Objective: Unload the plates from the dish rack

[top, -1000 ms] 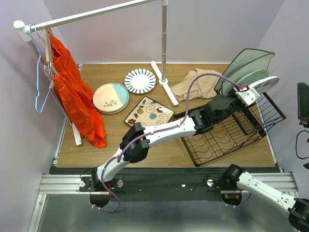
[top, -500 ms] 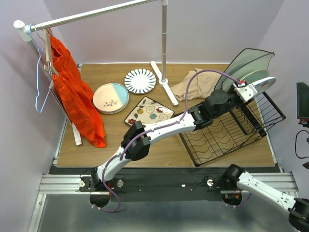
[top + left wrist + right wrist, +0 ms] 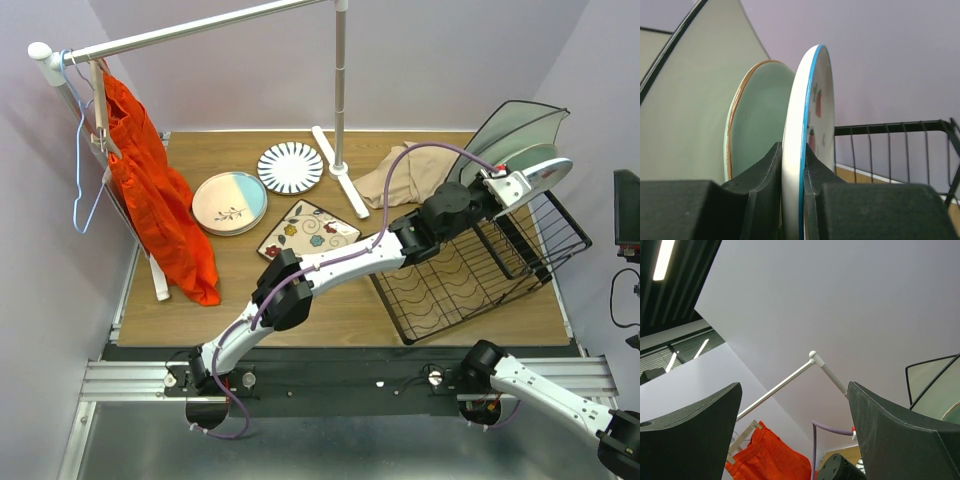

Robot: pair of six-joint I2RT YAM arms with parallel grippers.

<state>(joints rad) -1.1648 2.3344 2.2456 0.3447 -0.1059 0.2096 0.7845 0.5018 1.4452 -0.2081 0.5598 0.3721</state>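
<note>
My left gripper [image 3: 512, 186] reaches over the black wire dish rack [image 3: 470, 285] and is shut on the rim of an upright white plate with a blue edge and red spots [image 3: 807, 125], which also shows in the top view [image 3: 548, 171]. Behind it in the rack stand a pale green plate [image 3: 757, 125] and a large black-edged, see-through panel. On the table lie a pink-and-blue plate [image 3: 229, 203], a striped plate [image 3: 290, 167] and a square floral plate [image 3: 309, 232]. My right gripper [image 3: 795, 430] is open and empty, pointing up; its arm [image 3: 545, 388] lies at the near right.
A white clothes rail [image 3: 340, 100] stands at the back, with an orange garment [image 3: 150, 190] hanging at its left end. A beige cloth [image 3: 415, 175] lies beside the rack's far-left corner. Rack wires [image 3: 890, 145] rise just right of the held plate.
My left wrist has shifted slightly back and to the left, still at the red-spotted plate's rim. The right arm has not moved.
</note>
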